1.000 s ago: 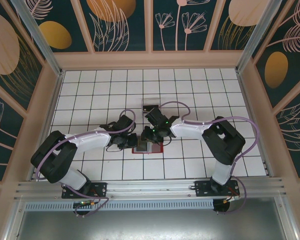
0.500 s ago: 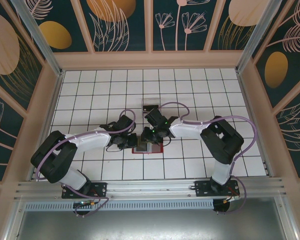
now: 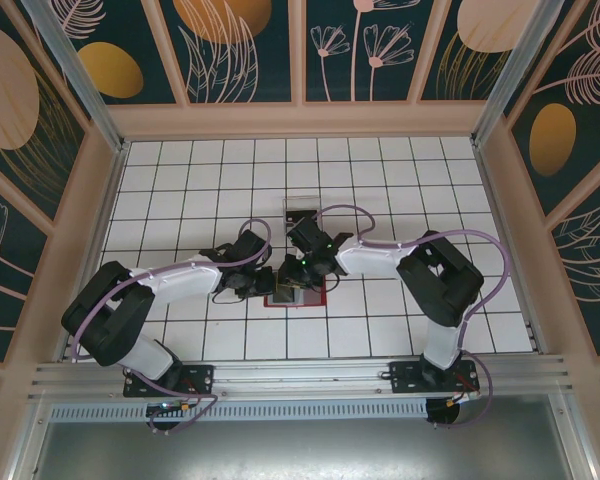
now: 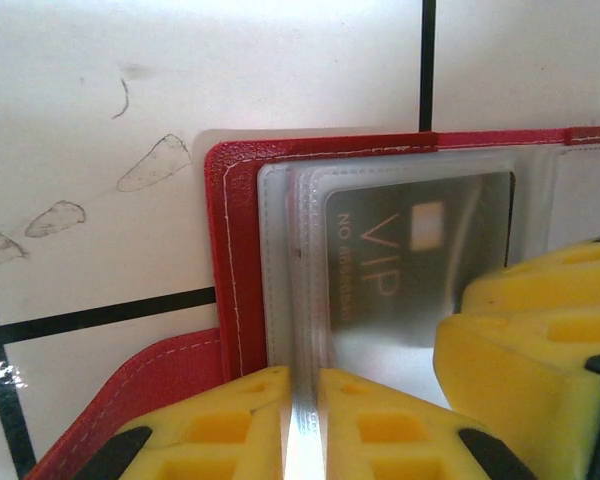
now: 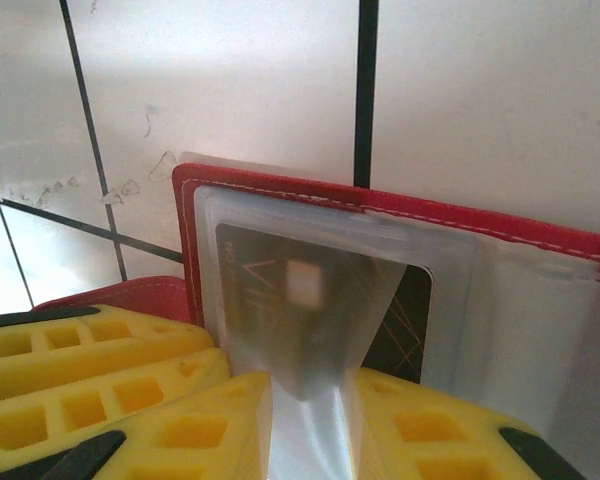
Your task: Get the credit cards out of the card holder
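The red card holder (image 3: 280, 301) lies open on the white tiled table between both arms. In the left wrist view its red cover (image 4: 220, 260) frames clear pocket sleeves with a dark "VIP" credit card (image 4: 410, 250) inside. My left gripper (image 4: 302, 425) (image 3: 263, 284) is shut on the edges of the sleeves at the holder's left side. My right gripper (image 5: 308, 420) (image 3: 298, 280) is part open around one clear sleeve, lifting it into a tent over the dark card (image 5: 280, 290). The two grippers' yellow fingers (image 4: 520, 340) sit side by side, almost touching.
A small clear plastic box (image 3: 302, 210) stands on the tiles just behind the grippers. Wooden walls with aluminium posts (image 3: 75, 70) enclose the table on three sides. Purple cables loop over both arms.
The right arm has shifted slightly to the left over the holder. The left arm has stayed where it was, its jaws easing a touch.
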### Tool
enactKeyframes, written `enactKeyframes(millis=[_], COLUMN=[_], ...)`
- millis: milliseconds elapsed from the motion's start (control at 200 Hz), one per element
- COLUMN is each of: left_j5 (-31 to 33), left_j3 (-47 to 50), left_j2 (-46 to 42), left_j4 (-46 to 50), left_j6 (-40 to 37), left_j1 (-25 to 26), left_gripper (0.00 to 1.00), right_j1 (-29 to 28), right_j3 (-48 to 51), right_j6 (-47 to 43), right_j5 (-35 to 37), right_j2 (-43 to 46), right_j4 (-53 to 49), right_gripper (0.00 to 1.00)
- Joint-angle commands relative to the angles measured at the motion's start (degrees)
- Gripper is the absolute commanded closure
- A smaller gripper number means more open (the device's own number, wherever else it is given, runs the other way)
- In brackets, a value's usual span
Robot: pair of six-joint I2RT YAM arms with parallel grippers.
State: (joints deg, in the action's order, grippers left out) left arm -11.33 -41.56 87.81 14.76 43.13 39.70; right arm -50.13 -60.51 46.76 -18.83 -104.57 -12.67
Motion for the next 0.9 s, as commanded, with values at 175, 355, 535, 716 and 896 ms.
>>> enactKeyframes(millis=[175,355,535,716,896], left_j5=[2.16,2.61,3.67,3.79,3.77], left_j3=[-0.28,-0.19,-0.28,-0.10,-0.32], left_j2=[1.39,1.66,2.44,3.42,3.51], left_j4=[1.66,2.02,2.64,2.68,2.90], left_j6=[-1.02,-1.08,-1.44,-1.64,-1.74], left_j1=[0.21,0.23,0.24,0.21,0.22], left_gripper=[0.80,0.80,0.81,0.82,0.84], right_j1=[-0.50,-0.58,-0.34,1.51,3.31], right_j3=[-2.86,-3.39,-3.69,-0.21,4.53], right_j6=[-2.22,-2.39,-2.55,-2.51,-2.99], right_j5=[6.16,6.09,6.69,5.35,2.70], right_j2=[0.28,1.45,4.30,6.39,7.06], right_j4=[-7.94,-8.40,-8.36,-5.69,-1.96], right_gripper=[0.73,0.73,0.73,0.74,0.79])
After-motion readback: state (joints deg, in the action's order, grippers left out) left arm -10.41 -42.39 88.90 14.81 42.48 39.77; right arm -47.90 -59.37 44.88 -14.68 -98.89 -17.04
